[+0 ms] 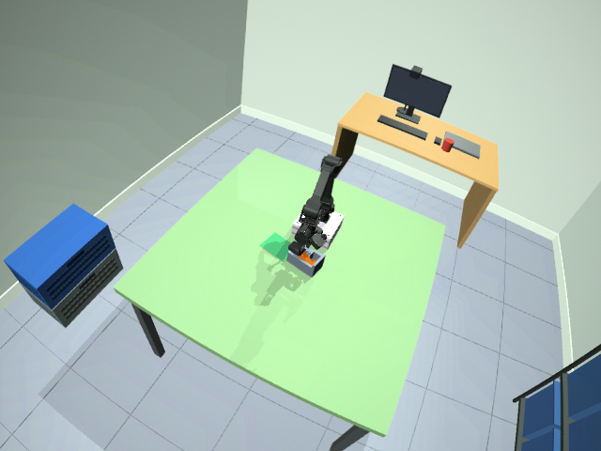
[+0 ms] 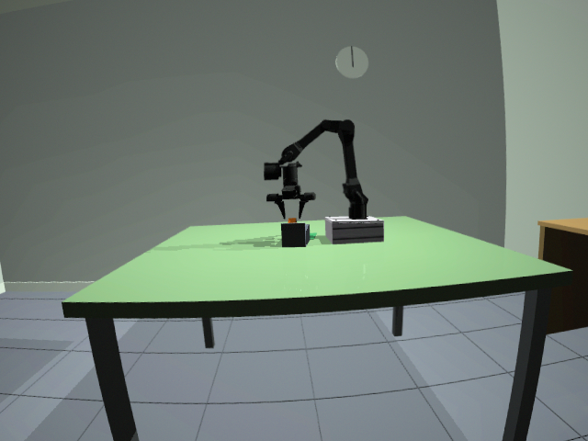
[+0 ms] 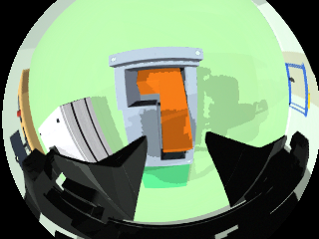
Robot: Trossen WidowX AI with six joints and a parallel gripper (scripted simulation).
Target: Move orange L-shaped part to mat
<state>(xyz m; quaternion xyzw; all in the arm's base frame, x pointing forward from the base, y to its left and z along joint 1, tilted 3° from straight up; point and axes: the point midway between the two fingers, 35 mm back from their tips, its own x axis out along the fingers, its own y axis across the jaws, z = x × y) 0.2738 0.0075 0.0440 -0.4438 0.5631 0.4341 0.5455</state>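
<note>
Worktop (image 1: 368, 310) carries the grey tray (image 3: 127, 103); its orange L-shaped part (image 3: 174, 110) lies pocketed, one end apparently raised. It looks rigid, light, smooth; I'd pinch that end. My tool (image 2: 290, 214) hovers half-open, empty.

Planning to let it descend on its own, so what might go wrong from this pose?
1. The open tool hangs just above the raised end of the orange part; a fingertip landing on it may tip it back.
2. A finger may strike the grey tray wall.
3. The green mat is small, so the part may overhang.
</note>
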